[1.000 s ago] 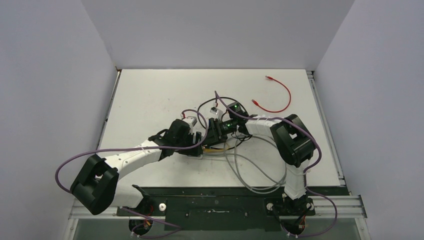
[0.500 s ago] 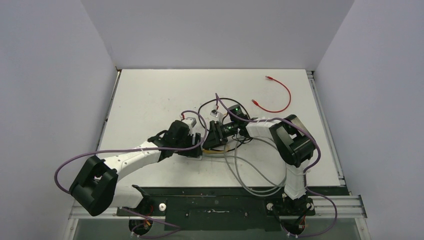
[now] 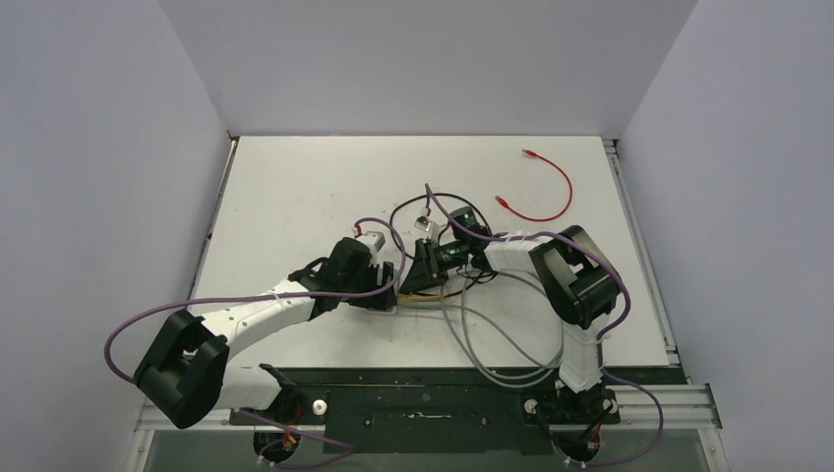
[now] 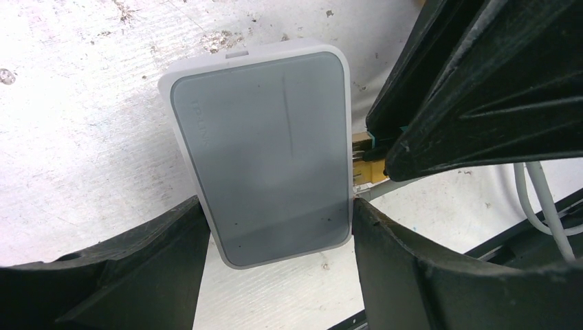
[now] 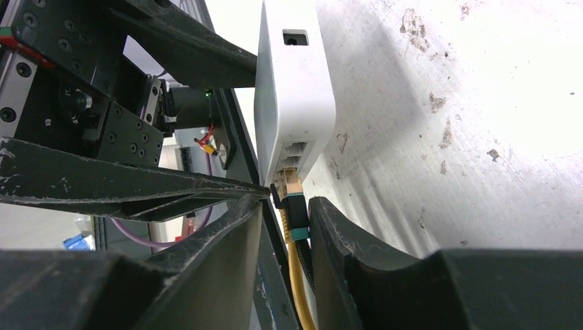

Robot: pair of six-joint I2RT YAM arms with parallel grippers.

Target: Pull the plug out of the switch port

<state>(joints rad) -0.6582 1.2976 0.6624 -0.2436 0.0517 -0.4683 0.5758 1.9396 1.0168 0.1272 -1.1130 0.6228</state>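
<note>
Now, left jaws clamp the switch (image 4: 265,151), right jaws stand open around the plug (image 5: 294,206); pulling straight out seems best.

This is a robotics lab test cell: a white table (image 3: 295,187) is boxed in on three sides by plain pale walls (image 3: 98,197), filmed from a fixed camera overhead. A left arm (image 3: 256,310) and a right arm (image 3: 575,285) are bolted to a dark metal rail (image 3: 433,403) at the near edge. Purple leads (image 3: 157,309) loop off the arms, while grey cables (image 3: 472,344) and a red cable (image 3: 569,187) lie loose on the scuffed, stained top.
</note>
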